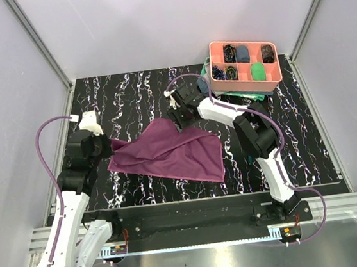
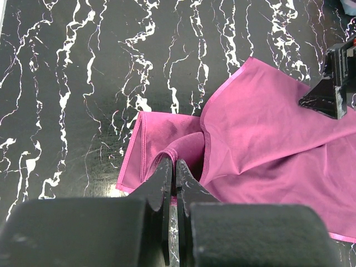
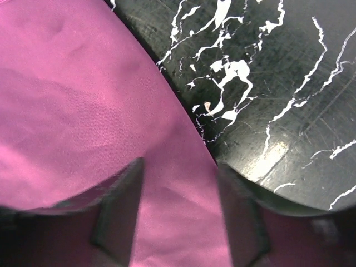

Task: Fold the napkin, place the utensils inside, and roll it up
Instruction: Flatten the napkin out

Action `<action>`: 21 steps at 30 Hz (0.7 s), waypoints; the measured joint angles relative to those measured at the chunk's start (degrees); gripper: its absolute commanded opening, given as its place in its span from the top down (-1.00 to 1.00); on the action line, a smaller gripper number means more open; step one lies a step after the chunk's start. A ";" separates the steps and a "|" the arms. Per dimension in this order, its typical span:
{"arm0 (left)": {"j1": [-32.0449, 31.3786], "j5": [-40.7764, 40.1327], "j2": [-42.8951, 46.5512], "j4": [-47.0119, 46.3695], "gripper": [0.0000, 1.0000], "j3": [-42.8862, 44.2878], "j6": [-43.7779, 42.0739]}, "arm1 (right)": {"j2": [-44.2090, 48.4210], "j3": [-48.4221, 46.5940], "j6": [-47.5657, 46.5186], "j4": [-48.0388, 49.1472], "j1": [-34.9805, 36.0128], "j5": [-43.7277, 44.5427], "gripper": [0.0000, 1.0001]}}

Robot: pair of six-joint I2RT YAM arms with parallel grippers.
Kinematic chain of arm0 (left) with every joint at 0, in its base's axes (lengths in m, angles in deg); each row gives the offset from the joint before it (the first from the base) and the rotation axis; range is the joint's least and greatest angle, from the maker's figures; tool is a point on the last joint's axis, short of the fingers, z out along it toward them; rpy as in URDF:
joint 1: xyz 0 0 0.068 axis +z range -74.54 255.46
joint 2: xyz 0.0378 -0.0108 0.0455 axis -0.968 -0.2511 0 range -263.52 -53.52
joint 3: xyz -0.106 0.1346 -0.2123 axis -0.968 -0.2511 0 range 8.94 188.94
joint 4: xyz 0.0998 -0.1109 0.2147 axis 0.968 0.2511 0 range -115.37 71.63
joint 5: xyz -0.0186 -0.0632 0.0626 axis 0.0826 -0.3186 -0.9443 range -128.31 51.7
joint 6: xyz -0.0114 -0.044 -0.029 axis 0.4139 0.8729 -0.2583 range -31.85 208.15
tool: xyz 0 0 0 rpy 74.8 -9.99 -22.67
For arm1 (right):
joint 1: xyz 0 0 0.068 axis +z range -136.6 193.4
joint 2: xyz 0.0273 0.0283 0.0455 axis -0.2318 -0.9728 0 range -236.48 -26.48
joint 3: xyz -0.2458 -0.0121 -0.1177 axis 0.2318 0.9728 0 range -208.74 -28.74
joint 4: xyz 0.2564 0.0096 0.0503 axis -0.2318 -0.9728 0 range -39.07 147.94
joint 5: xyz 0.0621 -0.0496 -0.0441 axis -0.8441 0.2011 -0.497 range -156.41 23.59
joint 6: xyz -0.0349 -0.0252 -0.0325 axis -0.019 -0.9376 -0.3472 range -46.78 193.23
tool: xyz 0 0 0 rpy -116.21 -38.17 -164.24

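From above, the napkin [image 1: 168, 153] lies rumpled on the black marbled table [image 1: 302, 145], pale walls [image 1: 153, 20] around, a pink tray [image 1: 277, 78] far right. Left wrist: the left gripper [image 2: 173, 173] pinches its fold. Right wrist: the right gripper [image 3: 178, 167] stands spread over its edge.

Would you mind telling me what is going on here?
Two robot arms are working on a plum napkin that lies rumpled on the black marbled table. The left gripper is shut on a fold at the napkin's left corner. The right gripper stands open over its far edge. A coral tray sits at the far right.
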 measured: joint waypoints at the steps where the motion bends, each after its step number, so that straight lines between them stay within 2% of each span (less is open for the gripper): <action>1: 0.00 0.04 -0.07 -0.02 1.00 0.00 0.00 | -0.11 0.00 -0.07 0.00 0.00 -0.24 0.10; 3: 0.00 0.11 -0.15 -0.02 1.00 0.00 0.00 | -0.28 0.00 -0.61 -0.02 0.00 -0.70 0.30; 5: 0.00 0.20 -0.31 -0.02 1.00 0.00 -0.02 | -0.50 0.00 -0.63 0.00 -0.07 -1.55 0.73; 7: 0.00 0.57 -0.33 -0.02 1.00 0.00 -0.20 | -0.79 0.00 -0.83 -0.02 -0.17 -1.86 1.00; 13: 0.00 0.90 -2.51 -0.37 1.00 0.28 -0.37 | -0.83 -0.55 -1.03 -1.03 -1.33 -1.73 1.00; 16: 0.04 0.96 -7.04 0.02 1.00 2.67 -0.11 | 0.48 -1.18 -1.81 -2.32 -2.08 -0.52 1.00; 21: 0.39 -0.24 -11.13 0.28 1.00 7.85 0.11 | 10.69 0.44 -2.47 -4.20 -1.60 3.76 1.00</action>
